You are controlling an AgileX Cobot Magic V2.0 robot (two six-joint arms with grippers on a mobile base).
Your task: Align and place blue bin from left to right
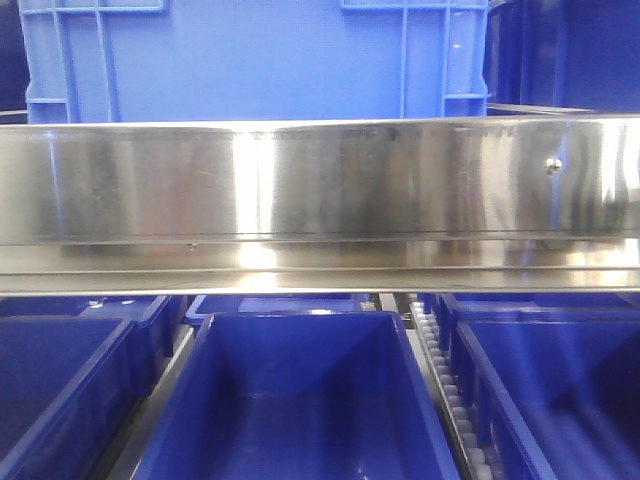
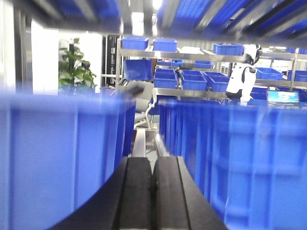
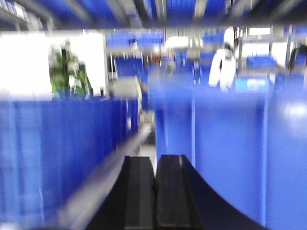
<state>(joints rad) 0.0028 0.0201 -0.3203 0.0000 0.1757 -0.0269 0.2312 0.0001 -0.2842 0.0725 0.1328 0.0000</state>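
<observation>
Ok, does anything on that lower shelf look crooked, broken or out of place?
Nothing stands out. The middle bin sits upright and square between the left bin and right bin, under the steel rail. No spill or damage shows. The right wrist view is too blurred to judge by.

under the rail (image 1: 320, 190), the middle bin (image 1: 300, 410) lies between left bin (image 1: 60, 385) and right bin (image 1: 565, 385) (roller track (image 1: 448, 395) on its right).

Steel rail (image 1: 320, 190) hides the lower part of the pale crate (image 1: 250, 60) above it. Bin (image 1: 300, 370) below the rail cut off at bottom edge. Right wrist view blurred throughout.
</observation>
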